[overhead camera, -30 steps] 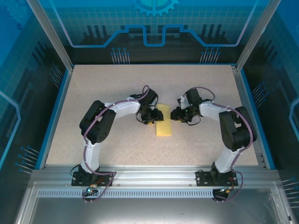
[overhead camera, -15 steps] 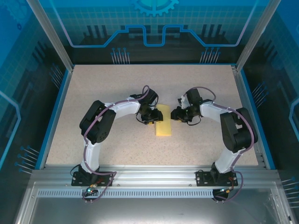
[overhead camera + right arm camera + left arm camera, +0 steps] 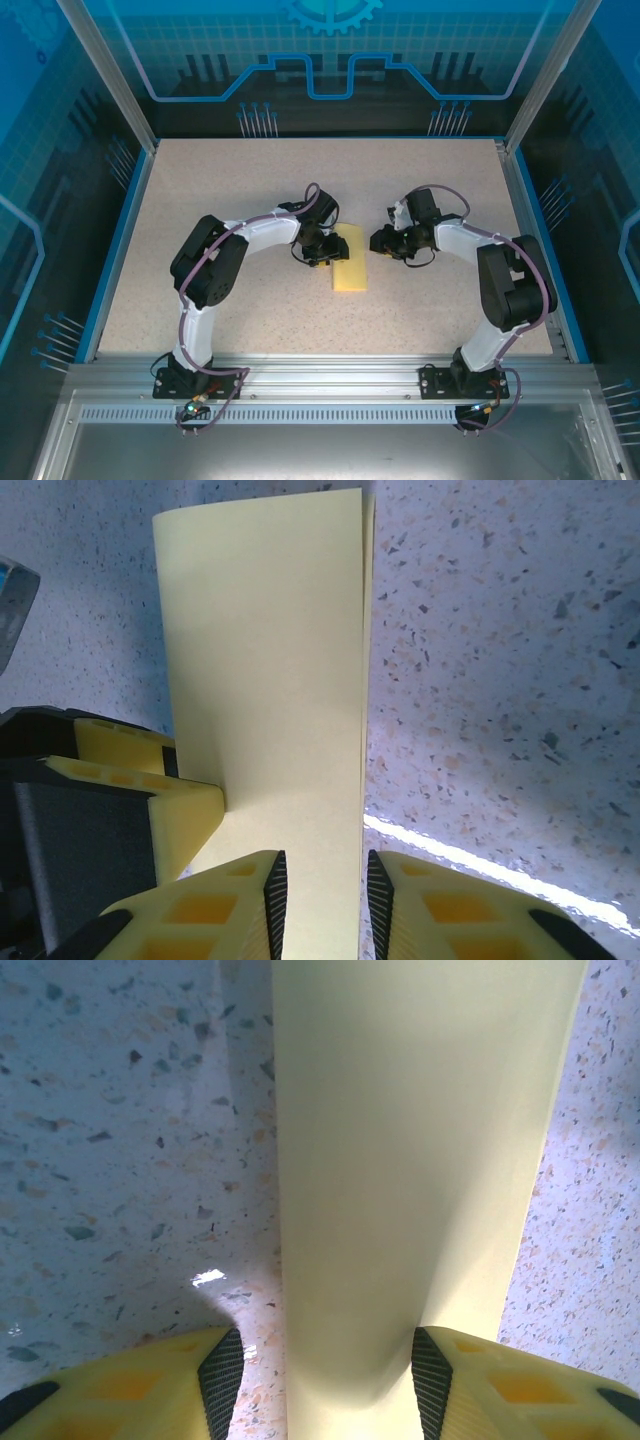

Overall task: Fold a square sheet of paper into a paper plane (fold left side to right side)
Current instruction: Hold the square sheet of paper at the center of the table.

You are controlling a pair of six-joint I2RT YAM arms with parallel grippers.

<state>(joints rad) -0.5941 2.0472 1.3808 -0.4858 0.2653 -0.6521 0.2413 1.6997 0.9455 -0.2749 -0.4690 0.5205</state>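
Note:
The square sheet of paper [image 3: 350, 262] lies flat mid-table, folded in half into a pale-yellow upright rectangle. My left gripper [image 3: 328, 250] rests at its upper left edge. In the left wrist view the jaws [image 3: 327, 1385] stand well apart, with the paper's rounded fold [image 3: 400, 1160] running between them and the right finger on the paper. My right gripper [image 3: 380, 242] is just off the paper's right side. In the right wrist view its jaws [image 3: 321, 905] are narrowly apart over the paper's doubled open edge [image 3: 265, 700], gripping nothing. A left-gripper finger [image 3: 185, 815] shows there, pressing on the paper.
The speckled beige table [image 3: 250, 190] has a blue raised border [image 3: 120, 240]. An aluminium rail [image 3: 320, 375] carries both arm bases at the near edge. Bare tabletop lies all round the paper and the arms.
My right gripper and forearm have drawn slightly to the right, away from the paper. The left gripper and the paper have stayed put.

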